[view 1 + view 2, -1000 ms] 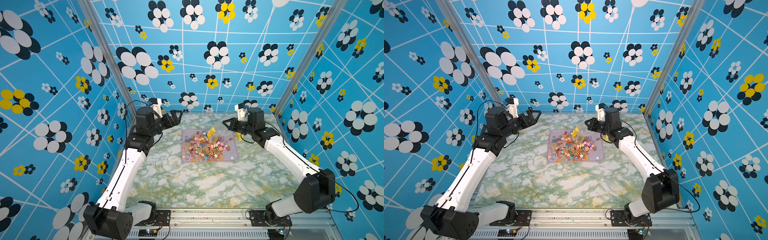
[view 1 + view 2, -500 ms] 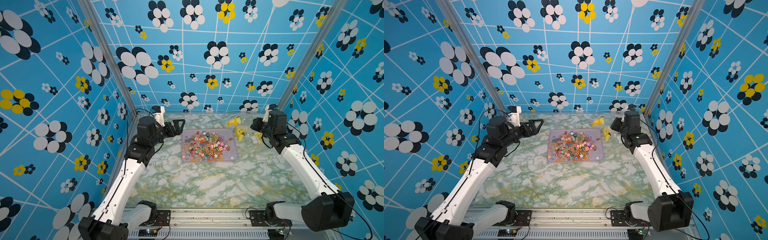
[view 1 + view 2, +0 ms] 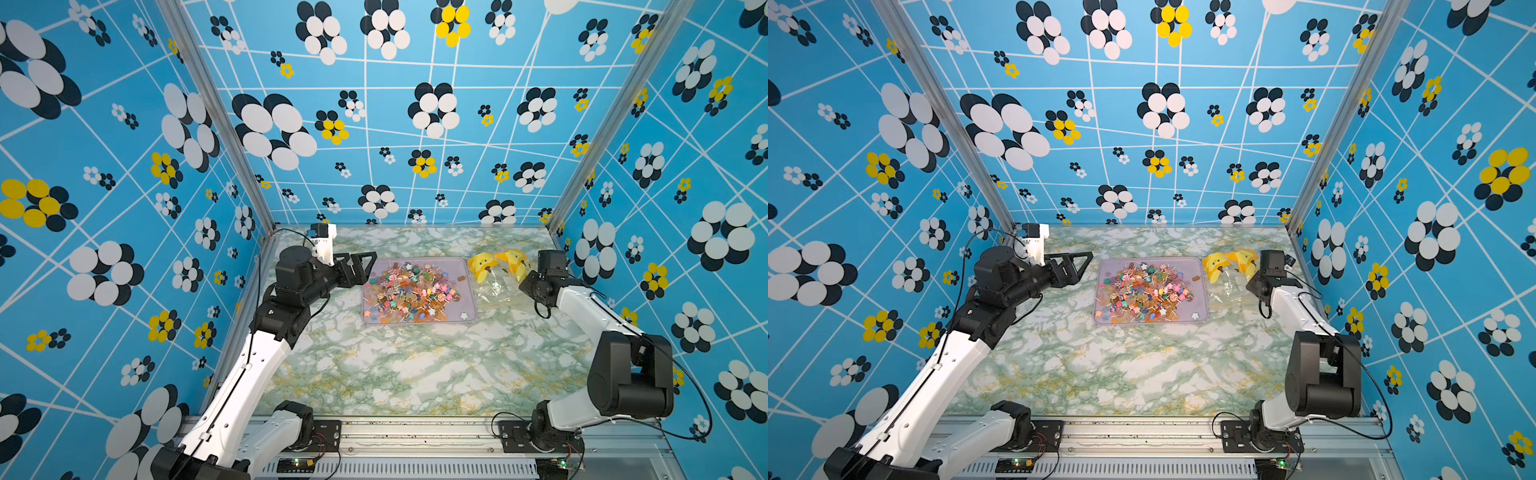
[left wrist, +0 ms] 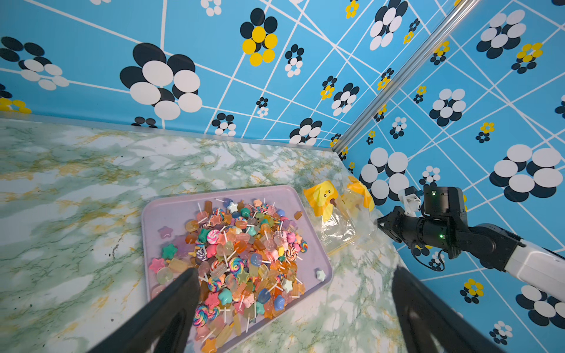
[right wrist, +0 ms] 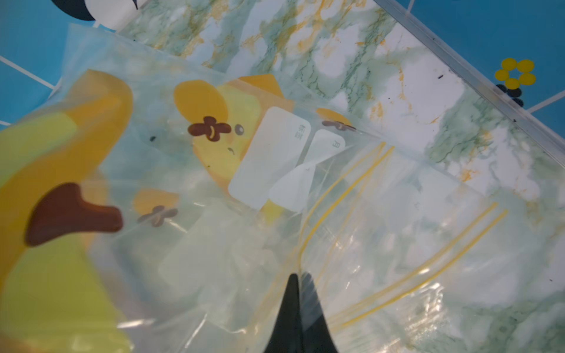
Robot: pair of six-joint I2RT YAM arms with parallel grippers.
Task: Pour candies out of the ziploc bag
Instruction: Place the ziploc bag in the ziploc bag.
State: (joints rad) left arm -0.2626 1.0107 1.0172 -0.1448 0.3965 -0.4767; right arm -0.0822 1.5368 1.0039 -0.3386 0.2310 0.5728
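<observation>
The candies (image 3: 411,291) (image 3: 1146,293) (image 4: 241,256) lie heaped in a lilac tray (image 3: 463,291) (image 3: 1198,295) (image 4: 171,214): swirl lollipops, stars and small multicoloured sweets. The ziploc bag (image 3: 496,278) (image 3: 1227,278) (image 4: 336,223) (image 5: 275,198), clear with yellow duck prints, sags onto the table just right of the tray. My right gripper (image 3: 521,286) (image 3: 1248,286) (image 4: 379,221) (image 5: 298,276) is shut on the bag's plastic near its yellow zip lines. No candies show inside the bag. My left gripper (image 3: 365,268) (image 3: 1081,268) (image 4: 293,275) hovers open at the tray's left edge, holding nothing.
The marble-patterned table (image 3: 415,374) is boxed in by blue flowered walls (image 3: 415,124) on three sides. The bag and my right arm sit close to the back right corner post (image 3: 582,166).
My right arm has carried the bag from the tray's back right corner out to the right and down beside it. My left gripper has shifted a little lower and closer to the tray.
</observation>
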